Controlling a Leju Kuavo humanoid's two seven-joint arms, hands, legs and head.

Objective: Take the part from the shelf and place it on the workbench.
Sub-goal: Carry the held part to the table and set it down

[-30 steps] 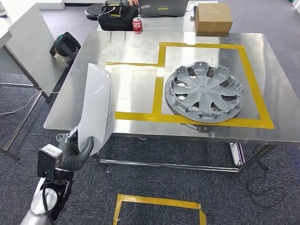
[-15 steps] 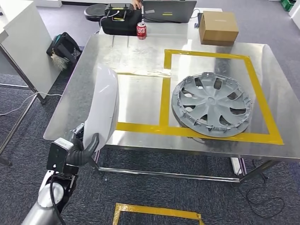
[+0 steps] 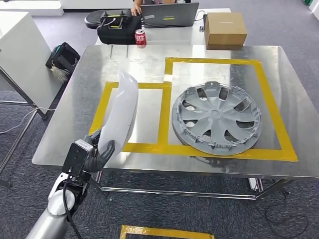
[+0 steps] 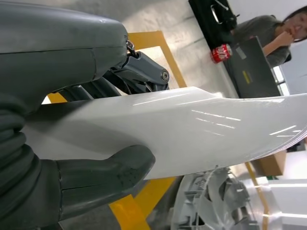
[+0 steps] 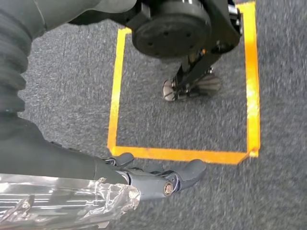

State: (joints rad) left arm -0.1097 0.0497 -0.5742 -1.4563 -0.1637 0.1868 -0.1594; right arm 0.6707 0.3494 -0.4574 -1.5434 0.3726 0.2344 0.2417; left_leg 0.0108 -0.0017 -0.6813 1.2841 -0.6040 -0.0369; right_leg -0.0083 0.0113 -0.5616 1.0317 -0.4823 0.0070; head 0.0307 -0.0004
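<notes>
My left hand (image 3: 92, 157) grips the lower end of a white curved panel part (image 3: 122, 112) and holds it upright at the front left edge of the steel workbench (image 3: 293, 99). The panel's top leans over the left yellow-taped rectangle (image 3: 148, 107). In the left wrist view the thumb (image 4: 105, 175) presses the panel (image 4: 203, 129) from one side, with darker fingers on the other. My right hand (image 5: 159, 179) hangs over the carpet, fingers stretched out, holding nothing.
A grey wheel cover (image 3: 215, 118) lies in the right taped rectangle. A cola can (image 3: 140, 38), a laptop (image 3: 169, 15), a cardboard box (image 3: 225, 30) and a person (image 4: 275, 33) are beyond the far edge. A black bag (image 3: 62, 59) sits at the left; a taped square (image 3: 165, 231) marks the floor.
The whole view has shifted as the camera moved. My left hand has carried the panel up and to the right, from beside the bench's left corner to over its front edge.
</notes>
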